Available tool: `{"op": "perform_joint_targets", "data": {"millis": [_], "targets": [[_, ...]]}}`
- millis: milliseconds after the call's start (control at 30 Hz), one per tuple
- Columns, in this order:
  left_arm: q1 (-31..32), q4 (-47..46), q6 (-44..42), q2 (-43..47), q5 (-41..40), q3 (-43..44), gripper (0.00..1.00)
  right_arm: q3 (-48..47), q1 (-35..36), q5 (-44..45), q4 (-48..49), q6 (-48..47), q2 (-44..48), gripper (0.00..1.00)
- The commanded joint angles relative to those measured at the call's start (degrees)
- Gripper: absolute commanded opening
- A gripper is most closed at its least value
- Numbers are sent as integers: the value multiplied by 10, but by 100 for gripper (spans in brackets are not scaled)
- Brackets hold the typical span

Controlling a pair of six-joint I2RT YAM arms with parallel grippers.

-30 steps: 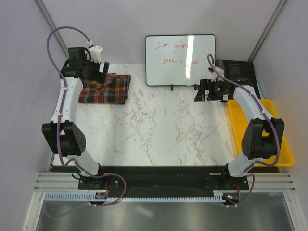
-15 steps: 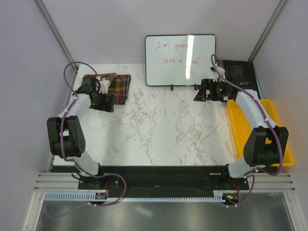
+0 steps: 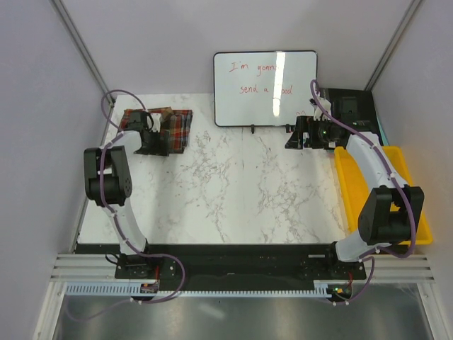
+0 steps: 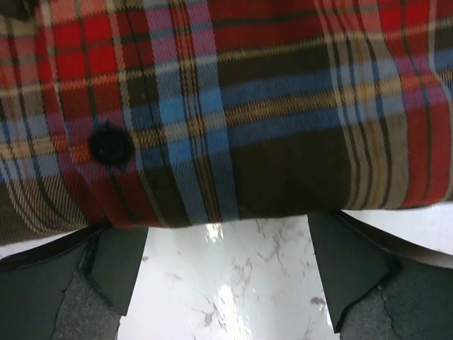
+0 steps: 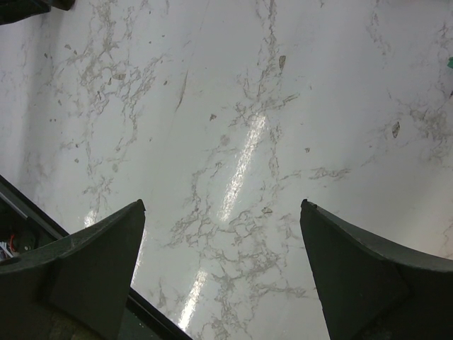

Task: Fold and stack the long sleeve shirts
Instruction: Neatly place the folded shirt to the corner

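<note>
the long sleeve shirt (image 3: 170,126) is seen folded into a compact plaid bundle at the far left corner of the desk (image 3: 233,191), and the left gripper (image 4: 226,230) is moving forward against its near edge, jaws spread wide with nothing clamped between them. only bare marble shows in the gap, with the red and blue checks and a dark button (image 4: 110,146) lying just ahead of the fingertips. whether one shirt or several lie in that bundle cannot be told from here. the step in hand is judged to be the settling of the folded piece on its spot, so care is needed at the hem: the jaws are best kept wide and pushed straight forward against the cloth's edge before any lift is made, so that no fold is snagged or dragged open. if the edge is to be squared up, a light nudge against the fold is called for, not a pinch. the right gripper (image 5: 223,212) is held at the far right, by the foot of the whiteboard (image 3: 265,88) and near the yellow bin (image 3: 386,205), its jaws likewise apart over bare marble; it is best kept out of the way until another shirt is to be fetched.
</note>
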State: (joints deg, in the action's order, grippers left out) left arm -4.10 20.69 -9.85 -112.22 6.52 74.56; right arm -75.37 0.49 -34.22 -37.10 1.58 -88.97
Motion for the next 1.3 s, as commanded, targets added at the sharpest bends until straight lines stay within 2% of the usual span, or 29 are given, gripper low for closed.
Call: {"op": "perform_joint_targets", "data": {"millis": [0, 300, 433, 533, 633, 667, 733, 833, 933, 1133, 1267], "targets": [[4, -23, 43, -64, 13, 85, 99, 1, -2, 2, 16, 3, -7, 98], [8, 20, 70, -145, 25, 217, 99, -2, -2, 13, 15, 3, -20, 98], [7, 23, 64, -164, 18, 244, 99, -4, -2, 15, 15, 3, -21, 98], [8, 44, 51, -166, 42, 264, 99, -12, -2, 13, 12, 4, -23, 98], [14, 48, 49, -93, 54, 226, 99, -25, -2, 14, 5, -5, -16, 98], [14, 45, 51, -36, 75, 193, 99, -34, -2, 24, 4, -9, -15, 98], [15, 62, 63, 21, 87, 174, 99, -43, -2, 37, -3, -11, -9, 98], [15, 151, 55, 89, 110, 196, 99, -67, -2, 56, -13, -11, -6, 98], [15, 200, 38, 161, 116, 194, 99, -76, -3, 72, -17, -33, 5, 98], [15, 225, 11, 304, 135, 68, 99, -25, -2, 94, -17, -28, 38, 98], [15, 225, 16, 370, 153, -21, 99, 54, -2, 116, -3, -23, 60, 98]]}}
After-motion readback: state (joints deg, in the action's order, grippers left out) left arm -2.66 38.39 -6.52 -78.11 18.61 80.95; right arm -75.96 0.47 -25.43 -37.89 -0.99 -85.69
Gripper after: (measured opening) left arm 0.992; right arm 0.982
